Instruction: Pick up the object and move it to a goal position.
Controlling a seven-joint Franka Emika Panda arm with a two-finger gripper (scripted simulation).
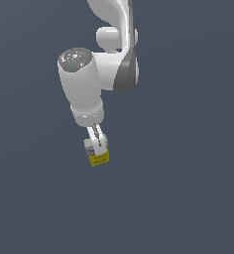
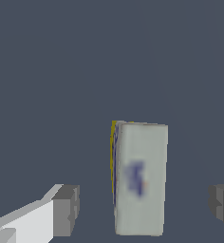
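Straddling the carton [image 2: 140,178], the gripper [image 2: 144,209] stands with its jaws spread wide: in the wrist view one grey pad [image 2: 66,210] sits well clear on one side of the box and the other pad [image 2: 221,207] well clear on the opposite side, neither touching. Nothing is held yet.

Exterior view, scanned from its left to its right: bare slate-grey ground [image 1: 29,198], then the white arm [image 1: 89,79] coming down from above, its fingers low over the carton, which lies on the ground directly under the wrist, slightly rotated. No goal marker is visible in either picture.

Step in hand, as I judge it: final descent and closure. To do it well, centre the box between the pads first, since it sits nearer one pad than the other. Align the pads with the two broad flat faces, go low enough to grip mid-body, then close evenly so the box is not pushed sideways.

Materials: carton is a plain rectangular block, sharp-edged, matte, white-grey face with a blurred blue mark, yellow band along one edge. Probably light and rigid. Pads look dark grey and blocky; finger body white, smooth.
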